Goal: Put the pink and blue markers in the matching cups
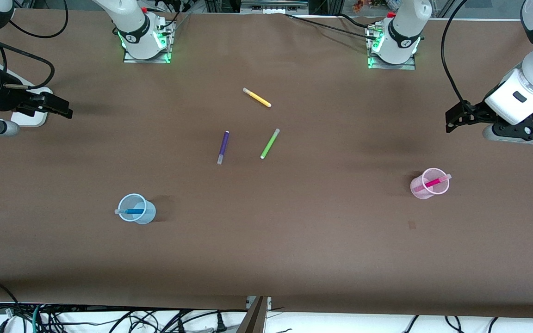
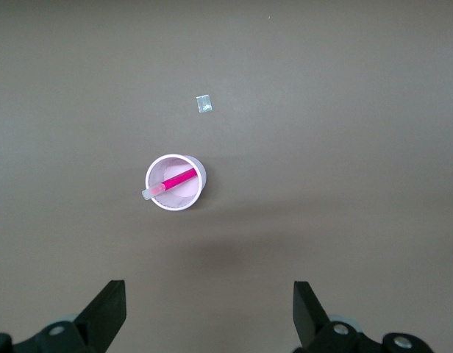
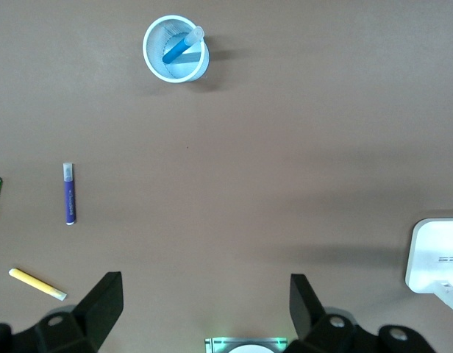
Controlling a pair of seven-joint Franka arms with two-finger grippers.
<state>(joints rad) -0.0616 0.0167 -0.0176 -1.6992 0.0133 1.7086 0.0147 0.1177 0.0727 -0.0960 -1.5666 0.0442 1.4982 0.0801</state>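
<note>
The pink marker (image 1: 431, 183) leans inside the pale pink cup (image 1: 421, 191), toward the left arm's end of the table; both show in the left wrist view, marker (image 2: 176, 181) in cup (image 2: 191, 200). The blue marker (image 1: 133, 211) leans inside the pale blue cup (image 1: 146, 212), toward the right arm's end; both show in the right wrist view, marker (image 3: 178, 48) in cup (image 3: 160, 66). My left gripper (image 1: 454, 121) is open and empty, raised over the table's end. My right gripper (image 1: 60, 107) is open and empty over the table's other end.
A yellow pen (image 1: 257, 97), a purple pen (image 1: 223, 147) and a green pen (image 1: 269, 143) lie loose mid-table, farther from the front camera than the cups. A white block (image 1: 30, 118) sits under the right gripper. A small scrap (image 1: 412, 225) lies near the pink cup.
</note>
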